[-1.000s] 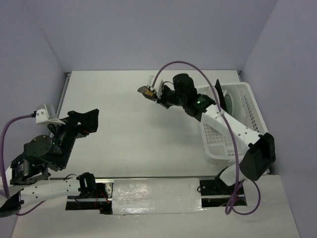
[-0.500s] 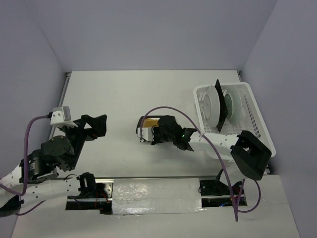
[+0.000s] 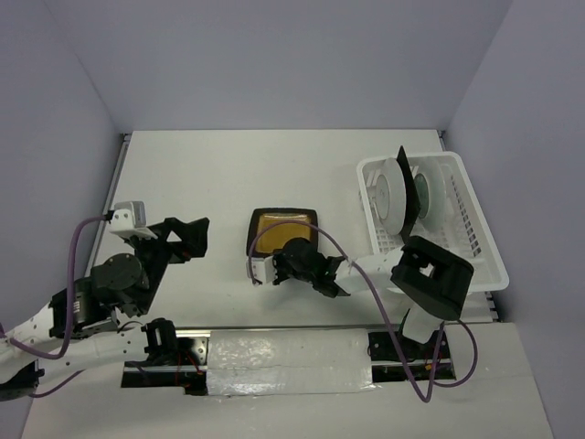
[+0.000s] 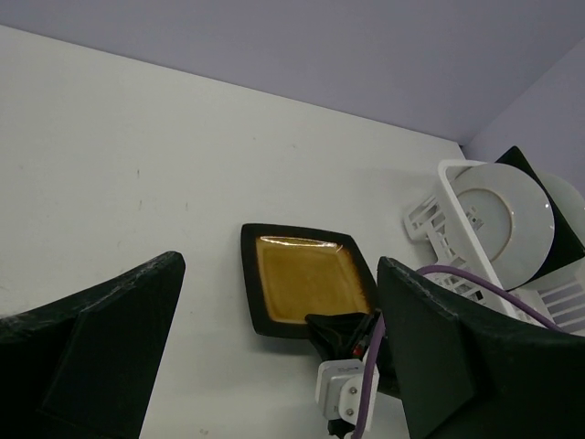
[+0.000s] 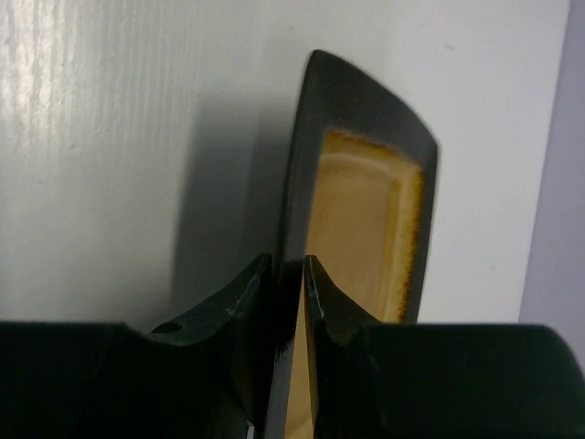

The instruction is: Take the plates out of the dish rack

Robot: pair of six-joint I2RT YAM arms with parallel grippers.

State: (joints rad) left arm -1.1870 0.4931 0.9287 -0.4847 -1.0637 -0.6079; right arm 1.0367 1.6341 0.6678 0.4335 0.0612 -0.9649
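Currently placing: amber plate [image 3: 284, 229] flat on bench [image 3: 210, 174], right gripper [image 5: 288, 274] narrow astride its rim, grip unclear; left gripper [image 3: 189, 238] wide open, empty. Next probably: release, then dish rack [image 3: 471, 229].

Black-rimmed square plate [image 3: 284, 229] with amber centre, white lattice dish rack [image 3: 473, 222], pale round plate [image 3: 386, 194], white table [image 3: 210, 174]

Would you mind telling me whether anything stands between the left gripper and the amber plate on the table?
Nothing visible does. Only bare table lies between the open left gripper and the amber plate. The right gripper straddles the plate's near rim, to the side of that line.
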